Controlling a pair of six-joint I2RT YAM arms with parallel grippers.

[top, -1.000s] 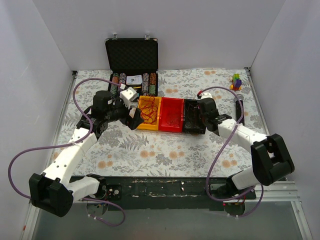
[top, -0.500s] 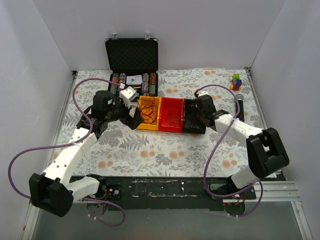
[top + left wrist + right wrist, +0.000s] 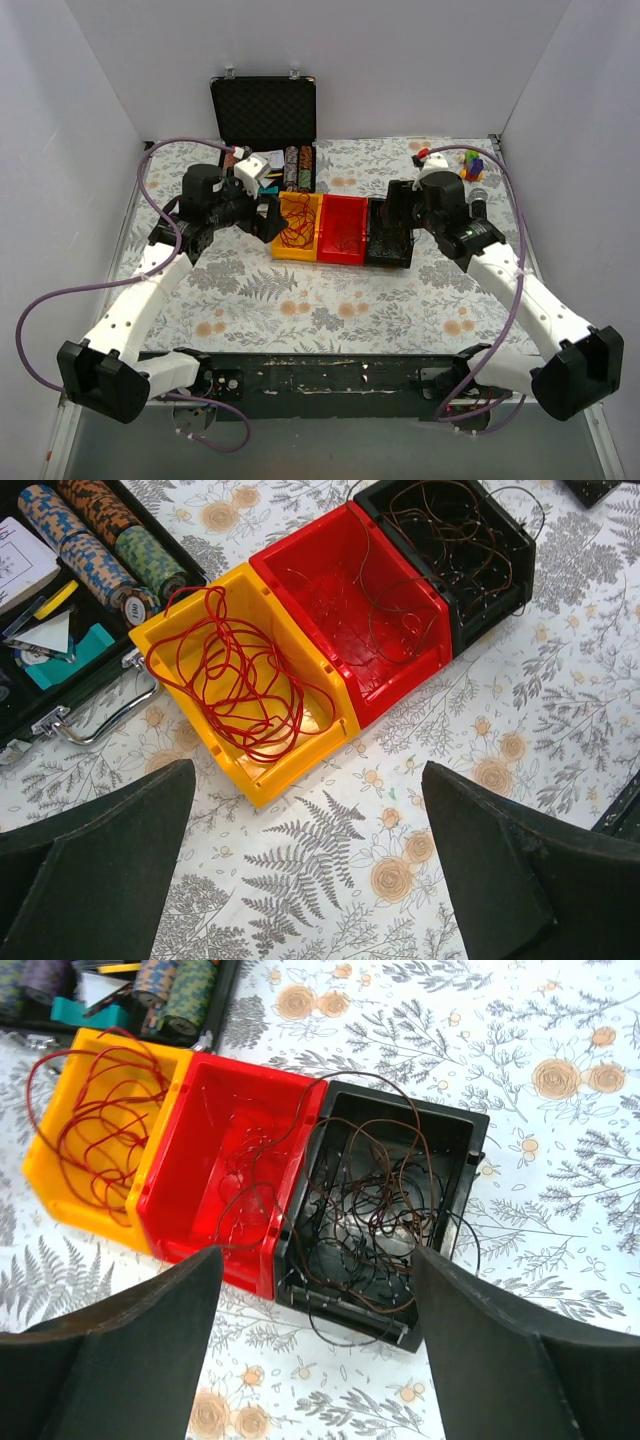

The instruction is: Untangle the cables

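With left hand point(image 3: 308, 772) and right hand point(image 3: 317, 1257) both spread and empty, right should pinch one outer loop of brown cables point(image 3: 375, 1210) in black bin point(image 3: 410, 1103), lifting slowly, minding strands straying into red bin point(image 3: 200, 1190).

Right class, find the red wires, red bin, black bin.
Red wires point(image 3: 243, 692): left wrist view, middle of the loops.
Red bin point(image 3: 403, 682): left wrist view, near wall.
Black bin point(image 3: 440, 1110): right wrist view, far rim.
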